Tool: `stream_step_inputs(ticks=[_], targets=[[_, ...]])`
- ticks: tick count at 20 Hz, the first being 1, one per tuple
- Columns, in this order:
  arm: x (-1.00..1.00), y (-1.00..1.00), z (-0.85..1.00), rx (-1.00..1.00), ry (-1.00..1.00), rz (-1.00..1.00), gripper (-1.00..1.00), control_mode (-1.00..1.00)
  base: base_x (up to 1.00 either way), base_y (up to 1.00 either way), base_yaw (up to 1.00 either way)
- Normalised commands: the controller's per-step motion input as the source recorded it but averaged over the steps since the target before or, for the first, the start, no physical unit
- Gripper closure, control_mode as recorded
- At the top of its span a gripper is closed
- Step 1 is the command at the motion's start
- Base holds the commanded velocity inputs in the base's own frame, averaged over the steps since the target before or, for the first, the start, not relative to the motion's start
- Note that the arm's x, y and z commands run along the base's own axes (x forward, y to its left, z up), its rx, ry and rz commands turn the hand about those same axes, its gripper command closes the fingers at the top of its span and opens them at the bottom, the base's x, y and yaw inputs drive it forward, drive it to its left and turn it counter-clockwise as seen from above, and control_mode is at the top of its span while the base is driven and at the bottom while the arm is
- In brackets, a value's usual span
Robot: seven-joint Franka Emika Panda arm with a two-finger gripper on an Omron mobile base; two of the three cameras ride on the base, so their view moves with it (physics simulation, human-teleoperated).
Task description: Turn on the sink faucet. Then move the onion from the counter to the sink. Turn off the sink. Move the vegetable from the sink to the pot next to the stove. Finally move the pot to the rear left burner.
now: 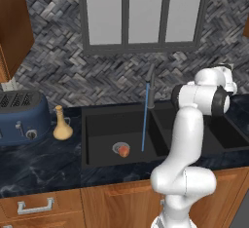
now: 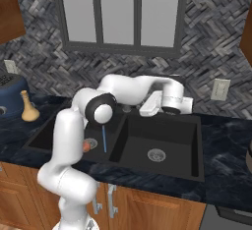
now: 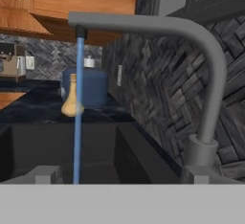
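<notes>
So the water's running: a thin blue stream (image 1: 145, 117) drops from the slim dark grey metal faucet (image 1: 150, 86) at the sink's back edge into the left basin of the matte black double sink (image 1: 97, 161). The small round orange-red onion (image 1: 124, 150) sits in that left basin, right on the silver drain, just beside where the stream lands. The white arm's two-finger claw (image 2: 147, 107) hovers by the faucet at the back edge, jaws spread wide, holding nothing.

My guess is shutting the tap off comes next. The lever looks stiff and small, so nudge it rather than pinch. The onion is probably light, firm, wet and prone to roll, so I'd grip it across its widest part from above. The tan narrow-necked vase (image 1: 62, 123) stands on the counter (image 1: 39, 166) left of the sink, near a blue toaster (image 1: 22, 117).
</notes>
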Motion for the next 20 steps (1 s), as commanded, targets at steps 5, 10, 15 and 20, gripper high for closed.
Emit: stream_step_inputs(ticks=[5, 10, 15, 20], targets=[[0.18, 0.01, 0.00, 0.02, 0.00, 0.02, -1.00, -1.00, 0.00, 0.00, 0.00], [0.24, 0.04, -0.01, 0.02, 0.02, 0.00, -1.00, -1.00, 0.00, 0.00, 0.00], [0.25, 0.02, -0.06, 0.02, 0.03, 0.00, -1.00, -1.00, 0.00, 0.00, 0.00], [0.19, 0.11, -0.17, 0.02, 0.06, 0.00, -1.00, -1.00, 0.00, 0.00, 0.00]])
